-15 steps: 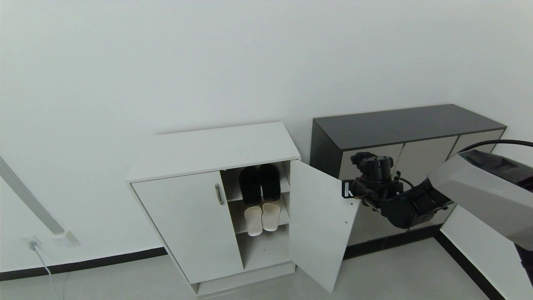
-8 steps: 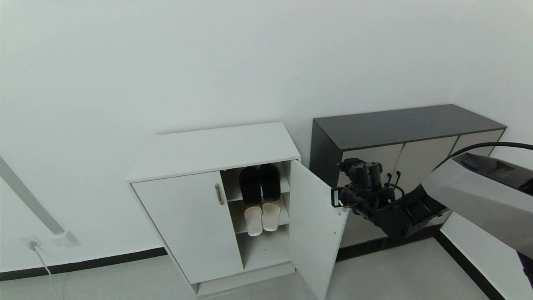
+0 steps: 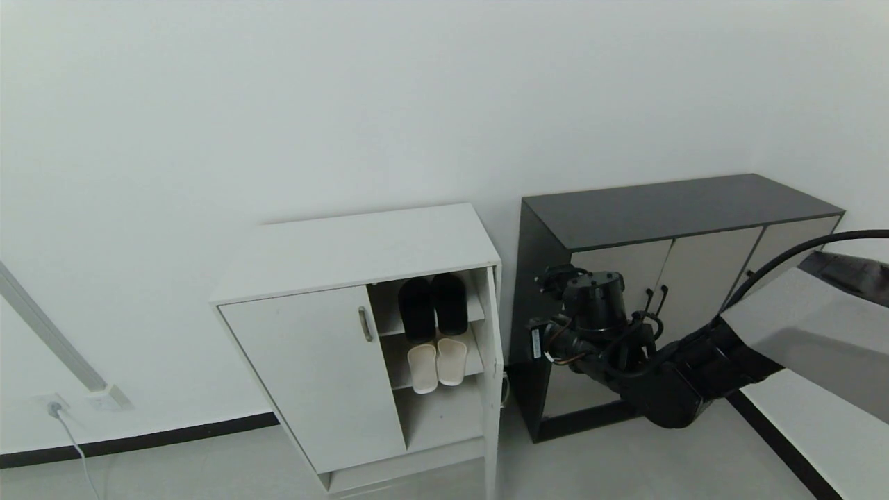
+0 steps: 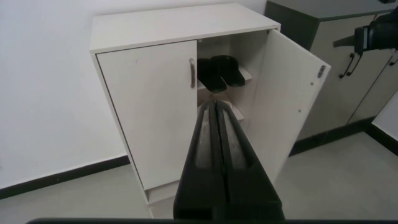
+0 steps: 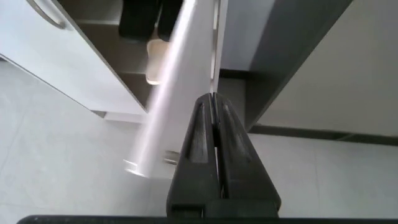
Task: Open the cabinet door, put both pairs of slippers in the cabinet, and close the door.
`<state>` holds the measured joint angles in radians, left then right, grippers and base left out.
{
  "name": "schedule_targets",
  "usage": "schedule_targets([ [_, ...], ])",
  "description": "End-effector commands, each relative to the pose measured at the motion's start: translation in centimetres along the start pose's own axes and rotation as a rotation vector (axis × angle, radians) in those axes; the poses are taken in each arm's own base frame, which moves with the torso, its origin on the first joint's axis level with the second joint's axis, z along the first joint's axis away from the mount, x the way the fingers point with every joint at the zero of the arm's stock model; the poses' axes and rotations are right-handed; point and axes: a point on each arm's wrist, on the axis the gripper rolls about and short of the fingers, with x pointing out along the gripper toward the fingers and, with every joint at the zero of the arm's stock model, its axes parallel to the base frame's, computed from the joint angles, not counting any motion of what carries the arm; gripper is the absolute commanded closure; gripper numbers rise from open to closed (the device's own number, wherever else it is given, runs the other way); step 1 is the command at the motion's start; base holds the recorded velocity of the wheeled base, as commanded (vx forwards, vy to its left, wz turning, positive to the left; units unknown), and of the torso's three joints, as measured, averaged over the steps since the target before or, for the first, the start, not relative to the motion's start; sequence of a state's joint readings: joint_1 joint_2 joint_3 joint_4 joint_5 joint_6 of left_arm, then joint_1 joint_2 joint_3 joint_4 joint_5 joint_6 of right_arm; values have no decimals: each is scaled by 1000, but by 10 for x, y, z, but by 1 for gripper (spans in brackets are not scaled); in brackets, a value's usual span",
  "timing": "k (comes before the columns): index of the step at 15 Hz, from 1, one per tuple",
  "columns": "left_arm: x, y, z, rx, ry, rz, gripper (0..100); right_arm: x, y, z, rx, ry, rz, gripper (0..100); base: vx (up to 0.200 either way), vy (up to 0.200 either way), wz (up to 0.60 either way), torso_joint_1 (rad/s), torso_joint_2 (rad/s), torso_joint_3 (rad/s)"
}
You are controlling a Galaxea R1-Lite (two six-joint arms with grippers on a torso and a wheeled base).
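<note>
The white cabinet has its left door shut and its right door swung out, edge-on in the head view. Inside, black slippers lie on the top shelf and white slippers on the shelf below. My right gripper is just right of the door, on its outer side. In the right wrist view its fingers are shut with nothing between them, the tips pointing at the door. My left gripper is shut and empty, held back in front of the cabinet.
A dark sideboard stands right of the cabinet, close behind my right arm. The left door has a metal handle. A wall socket with a cable sits low at the far left. Bare floor lies before the cabinet.
My right arm has swept left, and the right door has swung with it from past square to about square with the cabinet. The slippers and the left door have not moved.
</note>
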<state>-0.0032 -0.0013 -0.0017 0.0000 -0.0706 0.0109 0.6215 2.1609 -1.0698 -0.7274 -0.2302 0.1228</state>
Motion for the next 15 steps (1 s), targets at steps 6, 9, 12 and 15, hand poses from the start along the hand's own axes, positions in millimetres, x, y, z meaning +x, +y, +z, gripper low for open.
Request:
schedule_targets([
  [6, 0, 0, 0, 0, 1, 0, 100, -15, 7, 0, -43, 5, 24, 100, 0, 0, 0, 0, 0, 0],
  [9, 0, 0, 0, 0, 1, 0, 100, -17, 10, -2, -48, 10, 34, 100, 0, 0, 600, -2, 2, 5],
  [12, 0, 0, 0, 0, 1, 0, 100, -18, 9, -7, -66, 26, 35, 100, 0, 0, 600, 10, 4, 4],
  [15, 0, 0, 0, 0, 1, 0, 100, -18, 9, -8, -65, 14, 36, 100, 0, 0, 0, 0, 0, 0],
])
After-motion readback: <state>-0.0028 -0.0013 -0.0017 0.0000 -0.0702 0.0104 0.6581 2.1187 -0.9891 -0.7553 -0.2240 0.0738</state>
